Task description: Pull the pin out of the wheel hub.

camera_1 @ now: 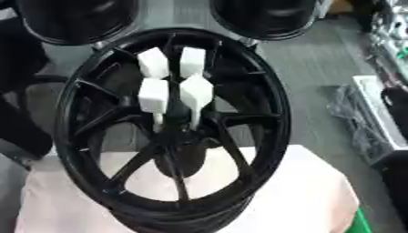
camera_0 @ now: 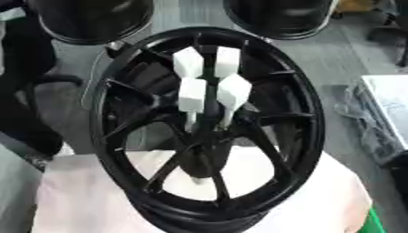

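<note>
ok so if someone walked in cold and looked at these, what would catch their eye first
Most likely the big black wheel that fills the middle of both views, standing tilted on a pale cloth. Next, the four white blocks clustered at its hub, bright against the dark spokes; at least two have thin white stems running down into the centre. Neither robot hand is in view.

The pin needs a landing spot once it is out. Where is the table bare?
The pale table cover lies bare to the left and right of the black wheel, beside its lower rim. The hub is crowded: four white block-headed pins cluster there.
</note>
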Tool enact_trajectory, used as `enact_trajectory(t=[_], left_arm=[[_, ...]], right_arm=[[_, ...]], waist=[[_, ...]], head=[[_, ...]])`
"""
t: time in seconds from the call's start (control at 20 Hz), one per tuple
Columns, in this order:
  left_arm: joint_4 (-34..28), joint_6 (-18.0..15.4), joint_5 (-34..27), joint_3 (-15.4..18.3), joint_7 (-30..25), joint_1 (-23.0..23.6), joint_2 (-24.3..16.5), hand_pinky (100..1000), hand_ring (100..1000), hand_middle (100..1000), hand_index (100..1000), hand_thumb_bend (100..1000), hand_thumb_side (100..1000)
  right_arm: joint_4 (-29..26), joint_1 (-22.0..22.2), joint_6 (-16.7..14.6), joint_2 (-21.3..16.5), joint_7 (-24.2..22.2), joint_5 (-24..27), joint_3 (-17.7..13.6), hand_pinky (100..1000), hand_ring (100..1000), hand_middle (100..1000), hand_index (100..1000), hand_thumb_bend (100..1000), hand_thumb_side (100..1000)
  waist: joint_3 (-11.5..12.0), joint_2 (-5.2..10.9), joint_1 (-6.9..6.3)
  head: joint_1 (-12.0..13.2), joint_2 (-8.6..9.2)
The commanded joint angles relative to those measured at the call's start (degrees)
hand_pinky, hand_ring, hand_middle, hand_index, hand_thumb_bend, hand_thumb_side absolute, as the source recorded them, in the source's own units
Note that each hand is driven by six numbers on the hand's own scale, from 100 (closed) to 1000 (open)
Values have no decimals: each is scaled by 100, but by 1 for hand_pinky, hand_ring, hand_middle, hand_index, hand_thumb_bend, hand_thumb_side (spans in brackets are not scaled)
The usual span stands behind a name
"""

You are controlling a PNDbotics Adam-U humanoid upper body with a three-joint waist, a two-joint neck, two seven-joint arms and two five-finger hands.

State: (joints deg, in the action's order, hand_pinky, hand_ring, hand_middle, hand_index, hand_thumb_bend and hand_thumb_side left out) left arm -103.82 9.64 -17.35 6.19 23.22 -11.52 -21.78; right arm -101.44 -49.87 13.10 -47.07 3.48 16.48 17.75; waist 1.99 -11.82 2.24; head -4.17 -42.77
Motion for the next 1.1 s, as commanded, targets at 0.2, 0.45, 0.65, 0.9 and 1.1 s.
enact_trajectory(t=[0.2,0.45,0.65,0.9,1.1], left_arm=[[-57,10,54,4,-35,12,-238,747,751,740,742,369,644],[-46,15,45,-11,-46,37,-273,747,751,740,742,370,644],[-38,19,46,-19,-57,46,-288,747,751,740,742,368,645],[-31,21,48,-7,-49,80,-305,747,751,740,742,368,646],[-25,23,44,-5,-46,88,-308,747,751,740,742,367,646]], right_arm=[[-112,-1002,269,-118,-993,-539,818,812,743,702,807,239,460],[109,-1661,381,197,-1714,-878,1565,811,747,706,805,296,460],[337,-1986,531,492,-2137,-991,1989,812,751,711,807,241,524],[610,-2077,809,664,-2423,-1110,2244,817,763,724,815,254,563],[799,-2118,1131,835,-2601,-1234,2378,824,776,737,825,277,589]], waist=[[29,166,24],[43,198,56],[36,208,59],[35,213,60],[22,215,49]], head=[[-26,-64],[-26,-94],[-15,-108],[21,-129],[59,-135]])
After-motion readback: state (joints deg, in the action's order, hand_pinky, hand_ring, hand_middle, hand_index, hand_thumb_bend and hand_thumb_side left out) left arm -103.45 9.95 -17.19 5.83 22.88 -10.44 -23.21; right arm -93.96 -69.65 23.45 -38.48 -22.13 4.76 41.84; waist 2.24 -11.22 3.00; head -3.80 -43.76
